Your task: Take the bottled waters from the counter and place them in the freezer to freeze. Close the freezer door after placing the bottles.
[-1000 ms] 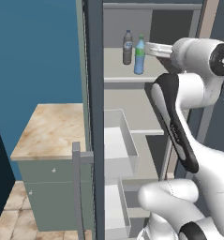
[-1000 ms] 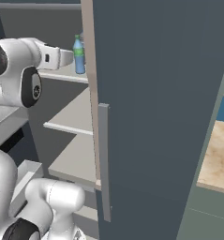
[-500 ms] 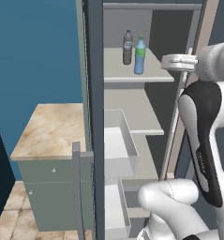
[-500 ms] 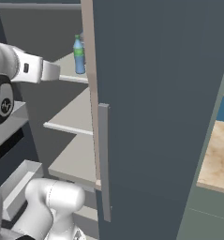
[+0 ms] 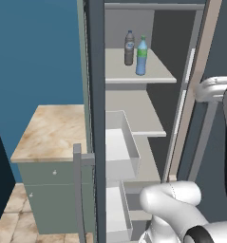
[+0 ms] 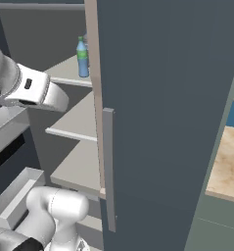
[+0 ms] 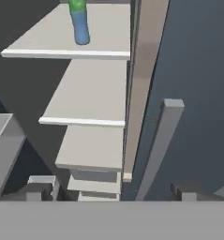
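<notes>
From the left base view I see both bottles standing side by side on the freezer's top shelf [image 5: 155, 76]: the grey bottle [image 5: 129, 47] just behind and left of the blue bottle [image 5: 142, 55], so the placing step looks done. The arm has swung away from that shelf over the last second; a moment ago its wrist was right beside the bottles, and now it sits well to the right, outside the cavity. The tabletop [image 5: 53, 133] beside the freezer carries no bottle that I can see, and the left door with its bar handle [image 5: 77, 190] stands open toward me. In the right base view the blue bottle [image 6: 82, 58] shows on the top shelf past the edge of the right freezer door [image 6: 167, 122], whose grey handle [image 6: 108, 169] faces the camera; the forearm has dropped lower than before. In the hand view the end effector [image 7: 111, 192] is spread wide and empty, its tips still short of the door handle [image 7: 160, 145]. I judge closing the door comes next.
</notes>
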### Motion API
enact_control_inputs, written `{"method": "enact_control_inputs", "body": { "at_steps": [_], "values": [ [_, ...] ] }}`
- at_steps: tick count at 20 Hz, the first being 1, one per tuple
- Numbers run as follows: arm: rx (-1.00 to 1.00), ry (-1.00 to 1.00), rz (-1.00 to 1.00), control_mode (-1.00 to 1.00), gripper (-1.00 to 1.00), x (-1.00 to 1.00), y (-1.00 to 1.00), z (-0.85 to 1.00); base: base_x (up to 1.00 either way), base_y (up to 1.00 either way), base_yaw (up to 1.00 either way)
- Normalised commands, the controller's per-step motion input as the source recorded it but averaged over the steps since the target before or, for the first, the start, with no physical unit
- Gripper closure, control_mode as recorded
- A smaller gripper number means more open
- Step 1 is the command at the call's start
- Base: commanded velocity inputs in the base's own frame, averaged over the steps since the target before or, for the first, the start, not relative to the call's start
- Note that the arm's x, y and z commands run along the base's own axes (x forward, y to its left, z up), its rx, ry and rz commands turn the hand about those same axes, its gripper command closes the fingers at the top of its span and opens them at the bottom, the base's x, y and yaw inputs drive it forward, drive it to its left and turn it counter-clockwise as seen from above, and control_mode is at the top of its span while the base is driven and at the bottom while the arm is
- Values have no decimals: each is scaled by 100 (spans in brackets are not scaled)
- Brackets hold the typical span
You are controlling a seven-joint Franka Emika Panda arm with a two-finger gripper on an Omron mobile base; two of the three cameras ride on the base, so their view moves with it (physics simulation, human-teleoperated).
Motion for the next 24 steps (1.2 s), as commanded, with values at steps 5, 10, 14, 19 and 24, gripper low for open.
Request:
{"method": "enact_control_inputs", "body": {
  "at_steps": [5,10,14,19,24],
  "values": [
    [-13,34,-7,-100,-100,-32,-37,-68,0,0,0],
    [11,1,-1,-100,-100,-11,-2,-34,0,0,0],
    [13,10,-3,-100,-100,3,0,-27,0,0,0],
    [1,21,-2,-100,-100,1,0,-36,0,0,0],
    [-7,30,-3,-100,-100,9,18,-40,0,0,0]
  ]
}}
